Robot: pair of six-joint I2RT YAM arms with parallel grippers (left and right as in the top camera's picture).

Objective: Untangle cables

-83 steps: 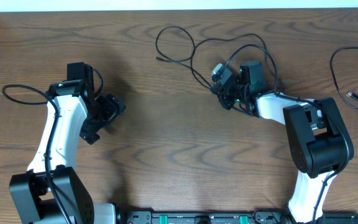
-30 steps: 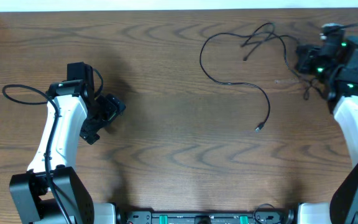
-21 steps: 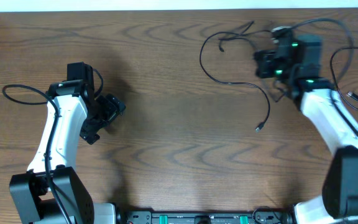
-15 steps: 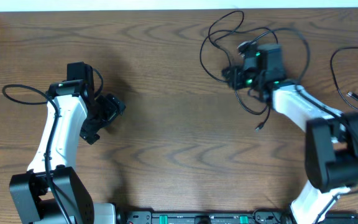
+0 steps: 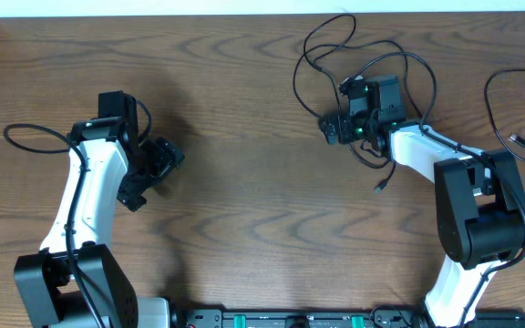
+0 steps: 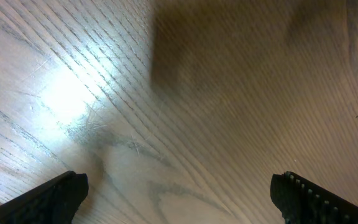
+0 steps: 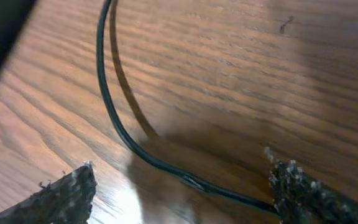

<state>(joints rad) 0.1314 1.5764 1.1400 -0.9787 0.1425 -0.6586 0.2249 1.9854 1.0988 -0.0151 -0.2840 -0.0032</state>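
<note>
overhead view: the left pincer [image 5: 156, 169] hangs over bare wood on the left half of the table [image 5: 262, 237], well apart from the cables [image 5: 295, 84]. left wrist view shows its two fingertips [image 6: 48, 198] at the bottom corners, spread wide, with only wood grain between them. further right, the black cables lie in loose overlapping loops near the table's far edge, right of centre. the right pincer [image 5: 334, 128] sits low in the middle of those loops, with strands curving above it and to both sides. one strand trails toward the near side and ends in a small plug [image 5: 380, 188] lying free on the wood. right wrist view shows this pincer spread apart. a single black strand [image 7: 99, 68] curves in from the top left and runs slightly above the table between its fingertips [image 7: 61, 194], not pinched. whether it touches the right one i cannot tell. at the far right edge a separate cable [image 5: 487, 98] curls by itself, apart from the tangle.
</note>
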